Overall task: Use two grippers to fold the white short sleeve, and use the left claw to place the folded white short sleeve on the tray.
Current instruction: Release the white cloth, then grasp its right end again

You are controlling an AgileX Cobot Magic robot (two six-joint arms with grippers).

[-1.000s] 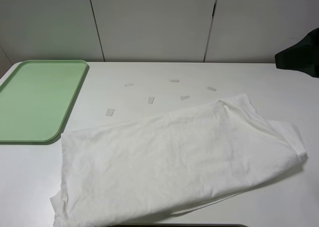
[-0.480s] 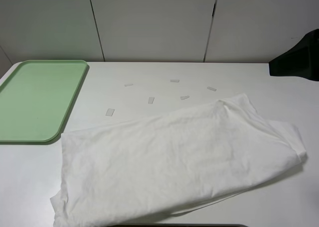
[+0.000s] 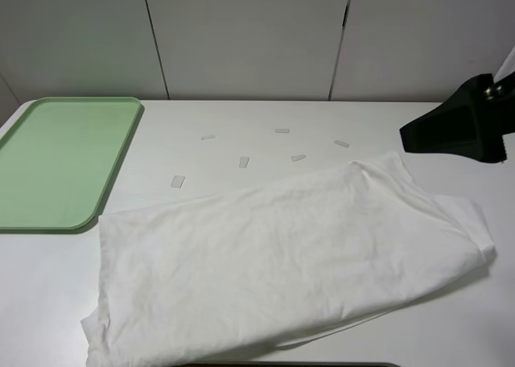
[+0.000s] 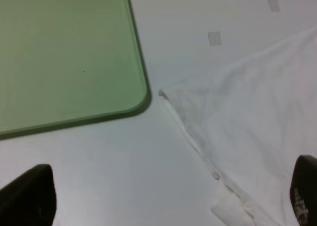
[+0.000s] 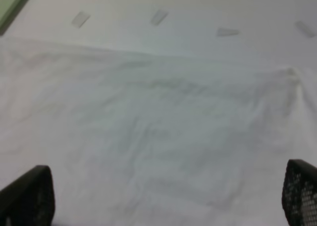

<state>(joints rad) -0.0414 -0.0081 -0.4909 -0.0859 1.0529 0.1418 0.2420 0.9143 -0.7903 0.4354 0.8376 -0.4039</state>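
Lying wrinkled: white short sleeve point(image 3: 282, 254); tray point(image 3: 56, 162) rounded-cornered.

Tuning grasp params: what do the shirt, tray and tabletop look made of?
White short sleeve: thin soft fabric, likely cotton, matte; it lies in loose wrinkles with a stitched hem. Tray: probably moulded plastic, pale green, smooth, faint sheen; rounded corners, low raised rim. Table: hard smooth white surface, maybe laminate; the look leaves it open.

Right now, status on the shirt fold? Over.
Left gripper open, empty, near tray corner. Right gripper open, empty, over shirt. Shirt loose on table, not on tray. Tape strips beyond it, nothing blocking.
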